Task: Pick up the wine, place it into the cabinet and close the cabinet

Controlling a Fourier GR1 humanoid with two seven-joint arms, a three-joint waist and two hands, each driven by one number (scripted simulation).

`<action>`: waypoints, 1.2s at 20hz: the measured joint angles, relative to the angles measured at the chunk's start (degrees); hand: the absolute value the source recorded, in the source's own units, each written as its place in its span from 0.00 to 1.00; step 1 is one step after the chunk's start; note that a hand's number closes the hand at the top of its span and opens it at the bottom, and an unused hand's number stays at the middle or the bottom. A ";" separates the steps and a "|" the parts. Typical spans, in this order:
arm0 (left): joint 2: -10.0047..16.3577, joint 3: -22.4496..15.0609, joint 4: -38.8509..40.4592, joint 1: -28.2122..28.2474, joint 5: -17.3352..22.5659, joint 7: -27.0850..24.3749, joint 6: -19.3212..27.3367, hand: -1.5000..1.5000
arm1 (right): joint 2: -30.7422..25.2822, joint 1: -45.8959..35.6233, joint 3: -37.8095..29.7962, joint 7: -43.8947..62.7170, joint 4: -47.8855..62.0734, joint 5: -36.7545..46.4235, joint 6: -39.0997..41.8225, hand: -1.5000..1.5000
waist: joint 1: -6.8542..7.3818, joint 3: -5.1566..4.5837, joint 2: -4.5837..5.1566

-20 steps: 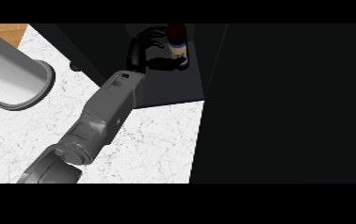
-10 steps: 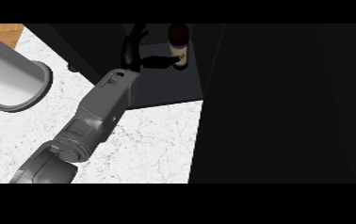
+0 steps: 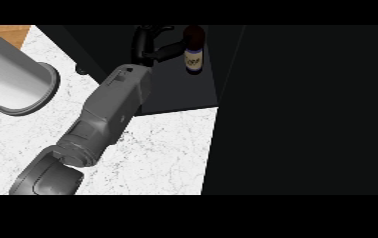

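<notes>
Deep inside the dark cabinet point(image 3: 177, 93), the left hand point(image 3: 150, 50) spreads barely distinguishable fingers point(image 3: 139, 37) beside the wine point(image 3: 193, 57).

left hand point(image 3: 151, 46): fingers uncurled from the wine point(image 3: 193, 52) — now just beside it
wine: label uncovered since a second ago — shifted slightly right in view

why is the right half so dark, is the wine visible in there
Head view: the cabinet is almost uniformly black; the wine shows mainly by its pale label; the black left hand blends into it; the counter is bright, evenly lit.
</notes>
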 measured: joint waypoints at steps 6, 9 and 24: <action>-1.24 1.77 -1.40 -1.08 1.51 -1.30 -6.54 0.00 | -0.63 1.36 -0.08 -0.12 -0.31 -0.03 -0.28 0.00 | 0.94 0.08 -0.60; -2.00 2.07 -1.55 -1.29 1.61 -1.39 -8.76 0.00 | -1.00 2.19 -0.47 -0.33 -0.45 -0.06 -0.43 0.00 | 1.73 0.12 -0.89; -3.96 0.57 -7.26 0.71 3.54 2.26 -12.74 0.00 | -2.69 4.97 -2.41 0.35 -1.25 -0.02 -2.03 0.00 | 4.58 0.16 -2.26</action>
